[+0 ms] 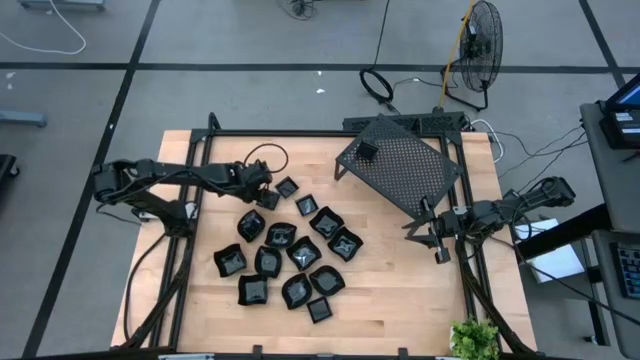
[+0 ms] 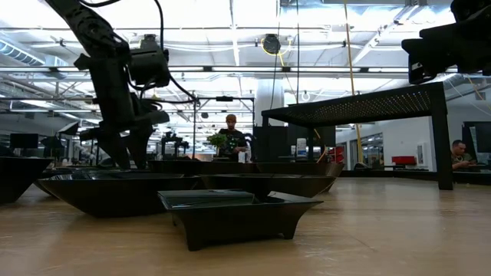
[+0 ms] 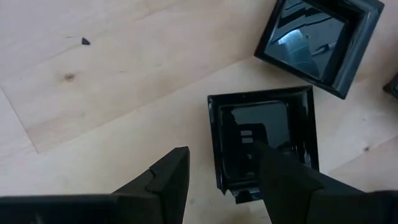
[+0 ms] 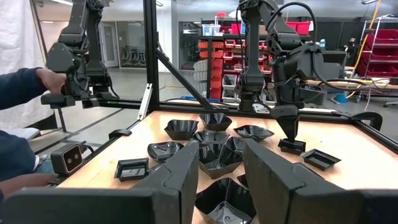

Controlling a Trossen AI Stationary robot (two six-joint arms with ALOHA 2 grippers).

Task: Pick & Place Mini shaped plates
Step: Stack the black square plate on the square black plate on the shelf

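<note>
The square plate [image 3: 264, 140] sits flat on the counter [image 3: 93, 93] at the pile's left edge; our left hand [image 3: 221, 171] straddles its rim, fingers parted, ready to pinch; right hand [image 1: 437, 240] waits unclenched beside the rack [image 1: 400, 165].

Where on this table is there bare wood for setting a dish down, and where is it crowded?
Bare: the near-left corner of the table, beside the mini shaped plates, and the near strip between them and the right gripper. Crowded: the table's middle, and the far right under the rack.

Fifteen mini shaped plates [image 1: 302, 253] on table [image 1: 400, 300]; one perforated rack [image 1: 405, 170]; two arms.
</note>
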